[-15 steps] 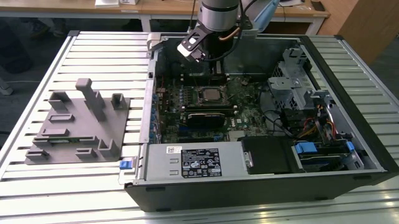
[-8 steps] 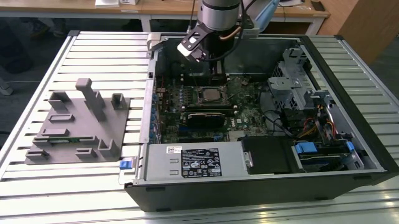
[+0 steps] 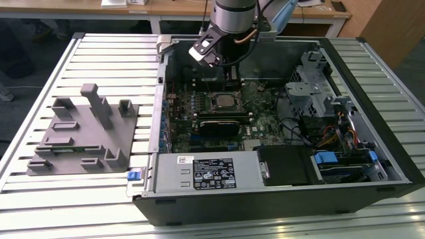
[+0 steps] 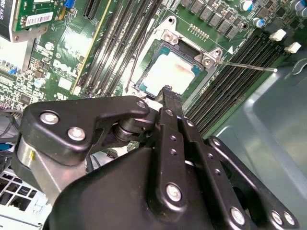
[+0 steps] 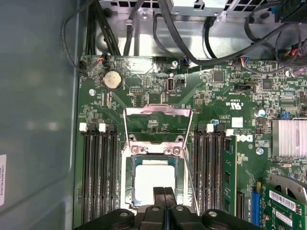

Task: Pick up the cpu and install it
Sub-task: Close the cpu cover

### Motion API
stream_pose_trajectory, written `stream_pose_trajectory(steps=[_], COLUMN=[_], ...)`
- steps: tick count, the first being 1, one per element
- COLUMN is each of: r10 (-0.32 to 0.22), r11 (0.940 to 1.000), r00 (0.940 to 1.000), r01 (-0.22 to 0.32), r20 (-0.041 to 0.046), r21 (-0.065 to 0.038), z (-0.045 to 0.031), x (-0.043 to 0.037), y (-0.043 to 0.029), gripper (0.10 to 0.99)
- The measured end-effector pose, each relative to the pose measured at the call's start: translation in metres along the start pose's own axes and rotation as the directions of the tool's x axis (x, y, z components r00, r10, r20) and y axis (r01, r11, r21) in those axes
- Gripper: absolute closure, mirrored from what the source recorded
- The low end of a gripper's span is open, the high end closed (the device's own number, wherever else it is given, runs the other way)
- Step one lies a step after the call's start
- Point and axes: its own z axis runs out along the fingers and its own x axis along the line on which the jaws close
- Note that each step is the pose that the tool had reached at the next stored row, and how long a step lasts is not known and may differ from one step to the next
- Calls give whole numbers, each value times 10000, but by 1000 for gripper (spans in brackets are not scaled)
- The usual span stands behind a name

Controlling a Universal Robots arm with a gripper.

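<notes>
First wrist view: the gripper point(image 5: 164, 191), fingers together and empty, hovers over the cpu point(image 5: 153, 177), lying in the socket point(image 5: 128, 184), at twelve o'clock of the black module point(image 3: 222, 125) in the exterior view. Light, stiff, fragile; I judge opposite edges the best hold.

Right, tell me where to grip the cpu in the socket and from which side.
Probably its two opposite edges, jaws coming straight down from above. The cpu lies flat in the socket with the load plate swung open, so only its top is free; the socket frame hugs its rim.
</notes>
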Motion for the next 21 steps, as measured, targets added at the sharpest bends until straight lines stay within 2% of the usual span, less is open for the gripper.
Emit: stream_pose_trajectory(steps=[10, 21], r10=[1, 1], r11=[10000, 10000], r00=[10000, 10000], r01=[-1, -1], r20=[1, 0], r21=[1, 0], z=[-7, -57], x=[1, 1], y=[17, 19], gripper=[980, 980])
